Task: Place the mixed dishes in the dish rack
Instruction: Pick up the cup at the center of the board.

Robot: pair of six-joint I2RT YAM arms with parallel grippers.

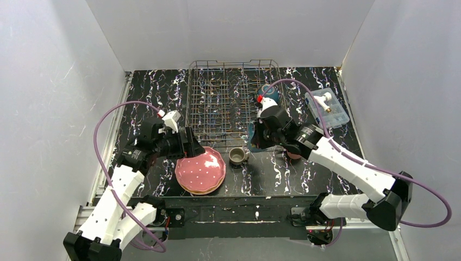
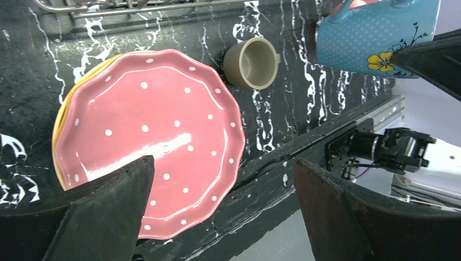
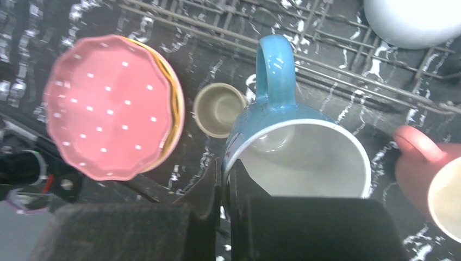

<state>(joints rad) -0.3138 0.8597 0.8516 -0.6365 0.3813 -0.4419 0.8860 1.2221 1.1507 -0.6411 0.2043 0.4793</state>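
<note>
A stack of scalloped plates, a pink white-dotted plate on top with yellow and orange rims under it, lies near the table's front edge. My left gripper hangs open over the stack, holding nothing. My right gripper is shut on the rim of a blue dotted mug, lifted just in front of the grey wire dish rack. A grey-olive mug stands upright between plates and blue mug. A pink mug sits under the right arm.
A clear plastic box with a white item sits at the back right. A bowl rests in the rack's right part. White walls close in the table on three sides.
</note>
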